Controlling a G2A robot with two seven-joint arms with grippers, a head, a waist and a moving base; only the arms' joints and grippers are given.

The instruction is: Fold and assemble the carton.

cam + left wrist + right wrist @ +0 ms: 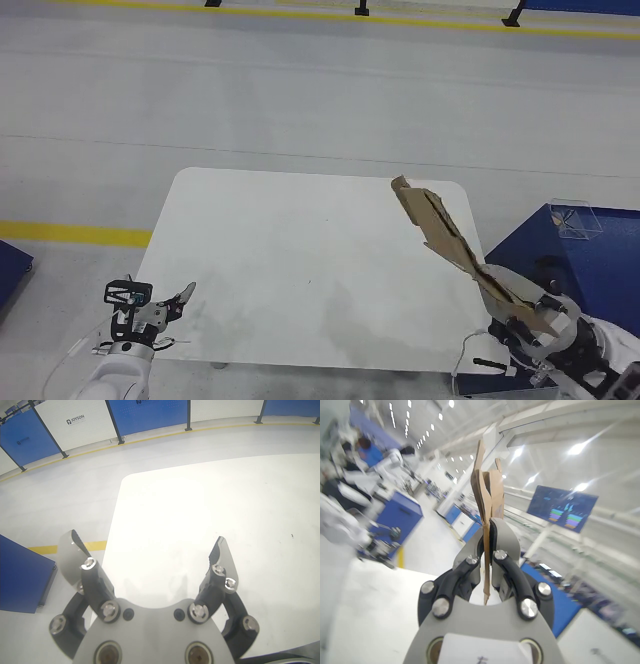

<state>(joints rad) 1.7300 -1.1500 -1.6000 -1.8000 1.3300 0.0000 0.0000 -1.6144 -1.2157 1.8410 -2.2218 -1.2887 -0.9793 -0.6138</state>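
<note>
1. Left gripper (168, 303) is seen at the near left corner of the tabletop (300, 250), partly past the near edge. Its jaws are spread wide and nothing is held between them.
2. From the left wrist view, both ribbed fingers (222, 552) are seen apart, the right one above the white surface and the left one above the floor past the left edge, with bare tabletop in the gap.
3. A blue cabinet (22, 572) is seen on the floor beyond the left edge of the tabletop, and a yellow floor line (70, 233) runs up to that edge.
4. The carton (445, 235) is found along the right edge of the tabletop as a flattened piece of brown cardboard. It is held off the surface and tilted. Its free end is raised near the far right corner, and its lower end is taken in at the near right corner.
5. The right gripper (488, 525) is placed just outside the near right corner. Its jaws are closed narrowly on the carton's lower end, and the cardboard is pinched edge-on between the two fingers.
6. A blue stand (590, 265) is seen beyond the right edge, and a clear plastic box (574, 218) is set on top of it.
</note>
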